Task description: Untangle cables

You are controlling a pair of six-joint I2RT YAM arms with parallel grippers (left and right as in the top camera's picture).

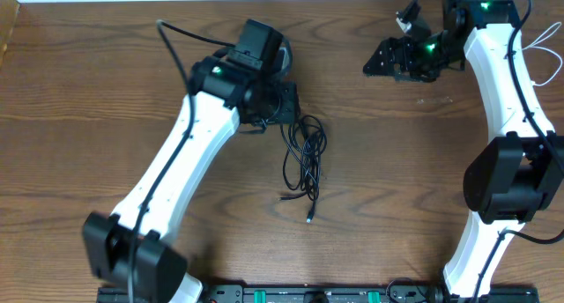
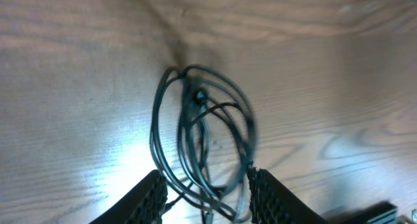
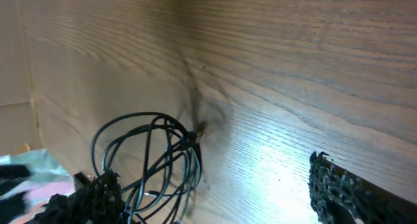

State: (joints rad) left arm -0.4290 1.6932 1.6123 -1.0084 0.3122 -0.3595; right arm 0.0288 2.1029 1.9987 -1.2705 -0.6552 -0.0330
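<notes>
One desk (image 1: 88,39) carries everything. Two white arms reach over it, the left arm (image 1: 176,162) and the right arm (image 1: 502,83). Each ends in one claw, which makes two claws: the left claw (image 2: 205,198) and the right claw (image 3: 218,195). Each claw shows two dark fingers, four in all. There are two cables. One is a black cable (image 1: 304,158), lying in several loops with two loose ends showing from overhead. The other is a white cable (image 1: 545,40) at the desk's right edge.
</notes>
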